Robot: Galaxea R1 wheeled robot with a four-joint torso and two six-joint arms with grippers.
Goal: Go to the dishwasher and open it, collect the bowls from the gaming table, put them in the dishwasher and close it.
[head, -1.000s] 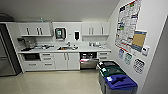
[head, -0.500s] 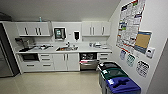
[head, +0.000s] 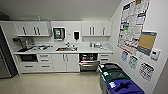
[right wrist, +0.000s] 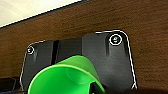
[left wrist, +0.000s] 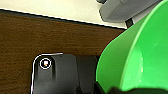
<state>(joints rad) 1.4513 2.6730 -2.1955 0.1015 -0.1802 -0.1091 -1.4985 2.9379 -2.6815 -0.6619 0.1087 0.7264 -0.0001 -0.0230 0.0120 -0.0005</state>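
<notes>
You are facing the kitchen wall, and the dishwasher is ahead of you, a little to the right of the middle in the head view. It sits under the counter, between the white cabinet doors below the sink and a narrow column of drawers. Its door looks partly lowered, because a dark inside with racks shows above the silver front, but I cannot say how far it is open. The floor between you and the machine looks free. The row of waste bins along the right wall comes close to the dishwasher's right side, so in my judgement you should approach from the middle or slightly from the left.

In the left wrist view a wide green bowl is very near the camera, cut off by the frame. In the right wrist view a smaller green bowl is near too, with its mouth tilted. Each bowl seems to be carried by its own arm, but the fingers are hidden, so I cannot tell whether either claw is spread or pinching. Which arm is nearer to the dishwasher I cannot tell. The orange bowl I cannot find.
</notes>
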